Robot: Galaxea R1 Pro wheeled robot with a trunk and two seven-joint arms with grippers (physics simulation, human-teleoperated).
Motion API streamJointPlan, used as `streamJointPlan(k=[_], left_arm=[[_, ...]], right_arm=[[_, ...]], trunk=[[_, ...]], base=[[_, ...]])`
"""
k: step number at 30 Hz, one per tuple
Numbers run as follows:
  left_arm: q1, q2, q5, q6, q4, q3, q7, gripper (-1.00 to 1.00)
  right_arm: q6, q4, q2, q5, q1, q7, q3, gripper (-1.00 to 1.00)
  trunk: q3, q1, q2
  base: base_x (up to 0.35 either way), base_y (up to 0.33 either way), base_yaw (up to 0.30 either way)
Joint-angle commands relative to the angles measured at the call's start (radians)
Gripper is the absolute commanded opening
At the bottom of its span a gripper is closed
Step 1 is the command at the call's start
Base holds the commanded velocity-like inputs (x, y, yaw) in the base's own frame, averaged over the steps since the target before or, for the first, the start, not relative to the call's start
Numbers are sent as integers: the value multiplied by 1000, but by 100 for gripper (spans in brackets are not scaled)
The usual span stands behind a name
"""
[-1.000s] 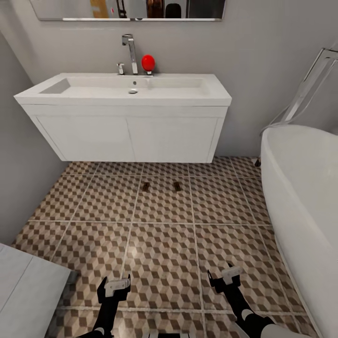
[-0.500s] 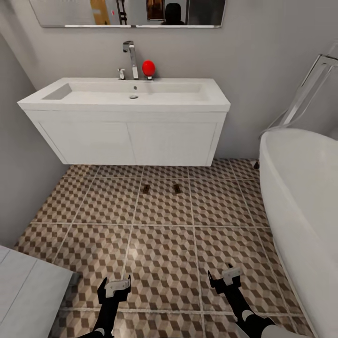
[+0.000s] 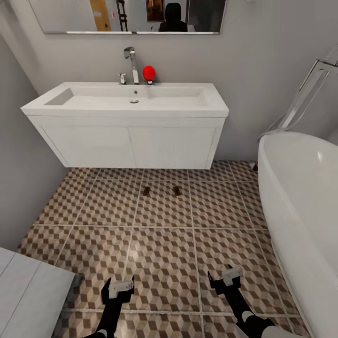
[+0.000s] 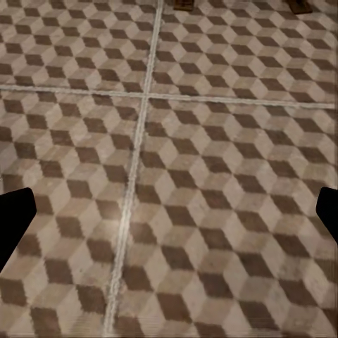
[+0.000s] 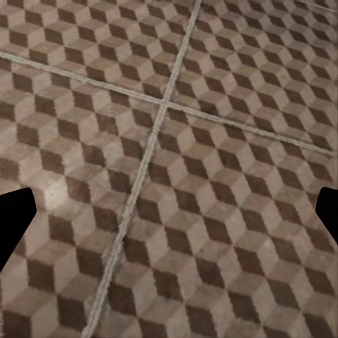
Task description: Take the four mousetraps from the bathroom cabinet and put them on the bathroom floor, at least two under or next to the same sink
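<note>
Two small brown mousetraps lie flat on the cube-patterned bathroom floor (image 3: pixel 164 253), one (image 3: pixel 146 191) to the left and one (image 3: pixel 176 190) to the right, just in front of the white wall-hung vanity. The wide white sink (image 3: pixel 126 99) with its chrome faucet (image 3: pixel 131 58) sits above them. My left gripper (image 3: pixel 120 287) hangs open low over the tiles near the front, nothing between its fingers. My right gripper (image 3: pixel 225 278) is open too and holds nothing. In the left wrist view the edges of both traps, one (image 4: pixel 184 4) and the other (image 4: pixel 299 5), peek in over the floor (image 4: pixel 169 183). The cabinet is partly in view.
A white oval bathtub (image 3: pixel 300 206) fills the right side. A red ball-shaped object (image 3: pixel 149 72) stands beside the faucet. A mirror (image 3: pixel 126 16) hangs above. A grey wall (image 3: pixel 19 178) closes the left, with a pale flat surface (image 3: pixel 28 295) at the front left corner.
The whole head view has shifted: sink and traps sit slightly lower and farther, more of the mirror shows, so the camera moved back or tilted. The left gripper has shifted a little to the right.
</note>
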Motion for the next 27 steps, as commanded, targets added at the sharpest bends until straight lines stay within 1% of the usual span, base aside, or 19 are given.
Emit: streamJointPlan(k=[1, 6, 7, 8, 11, 14, 17, 19, 20, 23, 25, 27], left_arm=[[2, 0, 5, -5, 4, -9, 3, 100], [36, 9, 7, -10, 4, -7, -1, 100], [46, 17, 7, -11, 4, -7, -1, 100], [61, 30, 7, -12, 4, -7, -1, 100], [84, 41, 8, -13, 4, -7, -2, 100], [105, 44, 9, -15, 4, -6, -2, 100], [140, 49, 10, -26, 5, -5, -1, 100], [153, 53, 11, -29, 5, -5, 0, 100], [164, 56, 11, -31, 5, -5, 0, 100], [175, 61, 12, -33, 5, -5, 1, 100], [184, 74, 12, -35, 5, -5, 3, 100], [185, 77, 13, -34, 5, -5, 3, 100]], right_arm=[[-2, 1, 0, 10, 0, -10, 3, 100], [-3, 1, -1, 10, 2, -10, 3, 100], [-3, 1, -4, 10, 9, -10, 3, 100], [-4, 1, -15, 10, 23, -10, 3, 100], [-4, 1, -28, 10, 34, -10, 3, 100], [-4, 1, -35, 7, 43, -10, 3, 100], [-4, 1, -43, -15, 62, -10, 2, 100], [-4, 1, -45, -27, 67, -9, 2, 100], [-3, 1, -45, -40, 70, -9, 2, 100], [-2, 1, -45, -57, 73, -9, 3, 100], [0, 1, -44, -76, 75, -9, 3, 100], [1, 1, -44, -79, 76, -10, 3, 100]], trunk=[[3, -4, 7], [18, -23, 42], [21, -27, 49], [25, -31, 56], [34, -42, 77], [43, -54, 98], [53, -65, 119], [59, -73, 133], [62, -77, 140], [72, -88, 161], [78, -96, 175], [84, -104, 189]], base=[[0, 0, 0], [0, 0, 0], [0, 0, 0], [0, 0, 0], [0, 0, 0], [0, 0, 0], [0, 0, 0], [0, 0, 0], [0, 0, 0], [0, 0, 0], [0, 0, 0], [0, 0, 0]])
